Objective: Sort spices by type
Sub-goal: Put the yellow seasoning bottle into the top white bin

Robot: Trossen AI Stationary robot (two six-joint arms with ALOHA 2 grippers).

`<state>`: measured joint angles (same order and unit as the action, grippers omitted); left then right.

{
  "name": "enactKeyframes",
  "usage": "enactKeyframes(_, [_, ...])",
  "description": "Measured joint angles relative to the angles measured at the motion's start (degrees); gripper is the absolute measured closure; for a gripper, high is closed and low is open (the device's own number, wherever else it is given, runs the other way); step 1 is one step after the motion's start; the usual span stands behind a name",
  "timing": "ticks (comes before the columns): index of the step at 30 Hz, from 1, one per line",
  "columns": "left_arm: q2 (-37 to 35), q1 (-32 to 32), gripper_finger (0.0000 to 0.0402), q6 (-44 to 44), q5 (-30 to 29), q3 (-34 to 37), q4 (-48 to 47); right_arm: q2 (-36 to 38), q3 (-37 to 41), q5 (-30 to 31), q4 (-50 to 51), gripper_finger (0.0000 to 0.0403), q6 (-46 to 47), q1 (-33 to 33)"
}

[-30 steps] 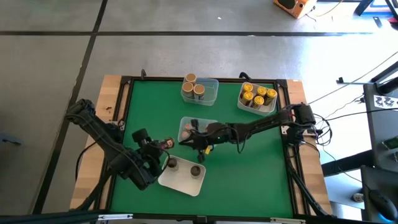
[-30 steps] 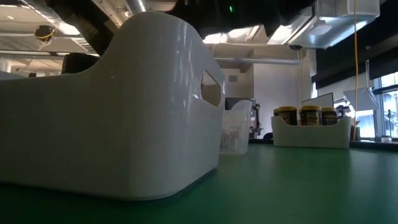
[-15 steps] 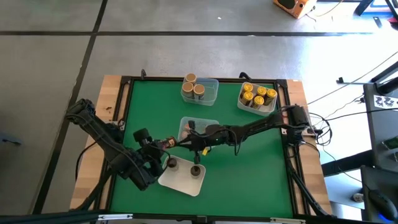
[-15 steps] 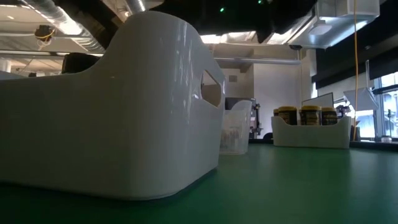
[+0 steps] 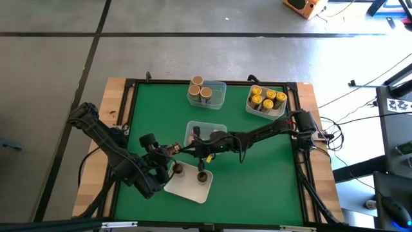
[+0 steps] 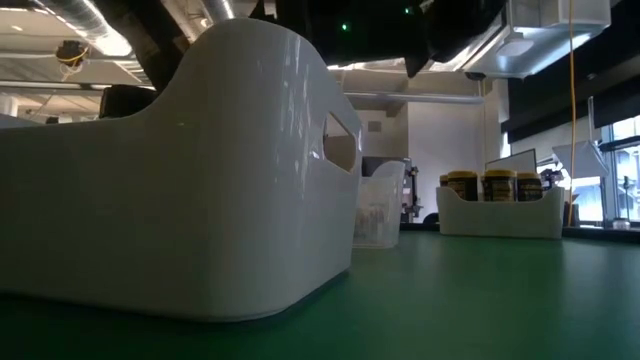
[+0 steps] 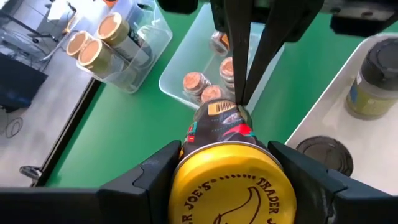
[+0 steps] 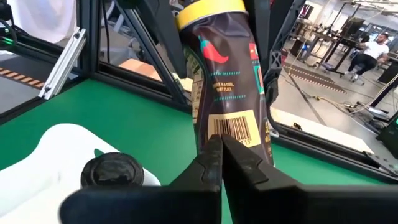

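Left gripper [image 7: 231, 163] clamped around yellow-lidded spice jar [image 7: 230, 183] near white tray [image 5: 187, 185]; right gripper [image 8: 219, 163] fully closed, tips touching jar's base.

The green-covered worktop [image 5: 257, 161] with a black metal frame and pale wooden edges stands on a grey concrete floor [image 5: 58, 77] crossed by dark seams. An orange box-like object [image 5: 304, 6] sits on the floor at the far edge. In the low view, a dark ceiling carries silver ventilation ducts [image 6: 85, 25] and bright strip lights [image 6: 30, 15], with a tall window [image 6: 618, 165] letting in daylight. Beyond the frame, a person in a white top [image 8: 372, 46] sits among black metal racks.
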<state>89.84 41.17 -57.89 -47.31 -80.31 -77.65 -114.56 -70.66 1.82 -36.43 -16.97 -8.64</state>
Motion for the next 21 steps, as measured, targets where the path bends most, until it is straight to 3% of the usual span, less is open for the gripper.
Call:
enactKeyframes(12, [0.02, -2.28, 0.0186, 1.68, -7.41, -0.01, 3.92, -3.98, -3.28, -1.33, -0.91, 0.0396, 0.2, 0.04])
enactKeyframes(16, [0.0, -2.7, 0.0186, 1.25, -3.2, -0.18, 0.97, -3.95, -3.29, -0.96, 2.34, 0.0395, 0.17, 0.09])
enactKeyframes(21, [-0.59, -1.65, 0.0186, -7.55, 3.51, -0.2, -8.44, -0.51, -3.31, -0.95, 9.94, 0.0395, 0.15, 0.04])
